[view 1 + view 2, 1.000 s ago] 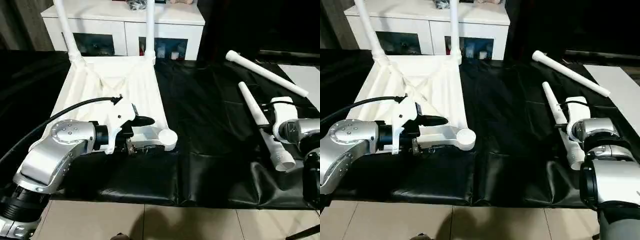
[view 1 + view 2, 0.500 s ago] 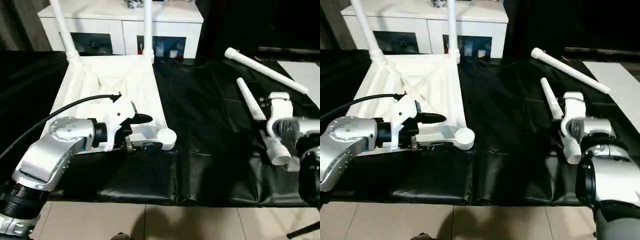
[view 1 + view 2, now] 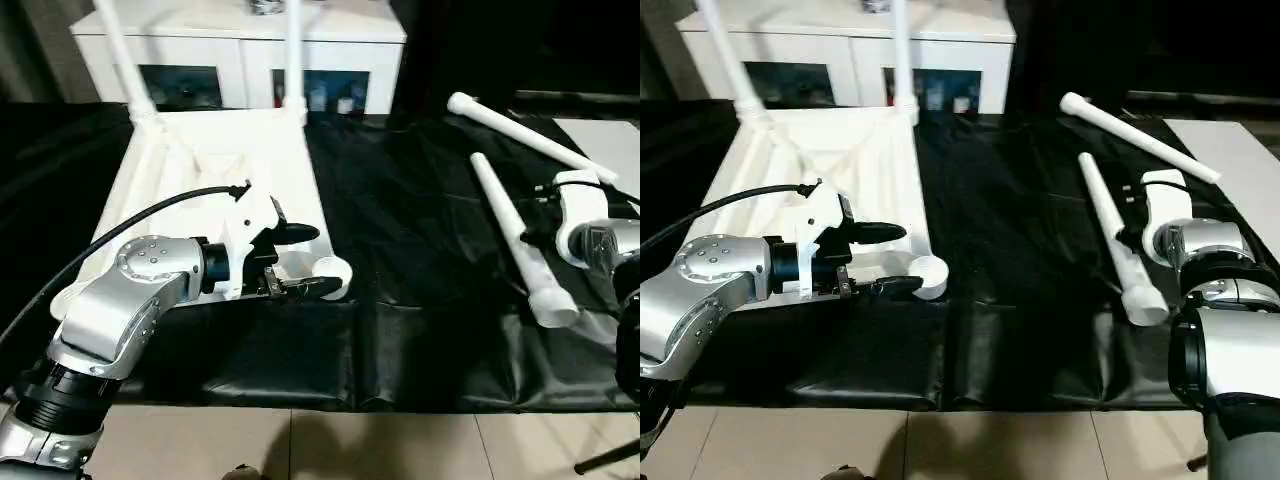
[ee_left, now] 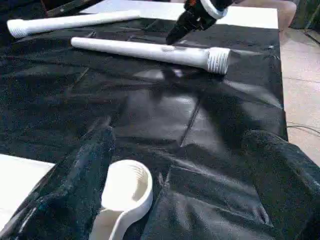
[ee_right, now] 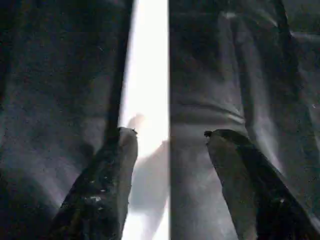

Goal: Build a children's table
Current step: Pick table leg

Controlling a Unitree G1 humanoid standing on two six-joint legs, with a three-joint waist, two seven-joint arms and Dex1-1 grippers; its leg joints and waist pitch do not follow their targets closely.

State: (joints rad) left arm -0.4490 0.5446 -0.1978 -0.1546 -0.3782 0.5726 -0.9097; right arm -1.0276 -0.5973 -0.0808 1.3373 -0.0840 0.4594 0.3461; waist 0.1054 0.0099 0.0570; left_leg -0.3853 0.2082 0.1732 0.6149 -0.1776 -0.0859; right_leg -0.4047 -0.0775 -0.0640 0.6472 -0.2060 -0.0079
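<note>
The tabletop lies upside down on the black sheet, on the left side of the scene, its ribbed white underside facing up. Two legs already stand in the two far corner sockets: the far-left leg leans a little outward, and the far-right leg rises nearly straight. The near-right corner socket is empty, its round mouth open; the near-left corner is hidden behind the left forearm, so its state cannot be told. By this reading the job is about half done, with two legs left to fit.

Those two lie loose on the sheet to the right, well apart from the tabletop. The nearer leg runs from far to near, thin end away, wide threaded end towards the near edge. The farther leg lies slanted beyond it.

The left gripper has its fingers spread wide on either side of the empty near-right socket, gripping nothing. The right gripper hangs just over the nearer leg, jaws parted to either side of the tube and not closed on it.

A white cabinet stands beyond the sheet.
</note>
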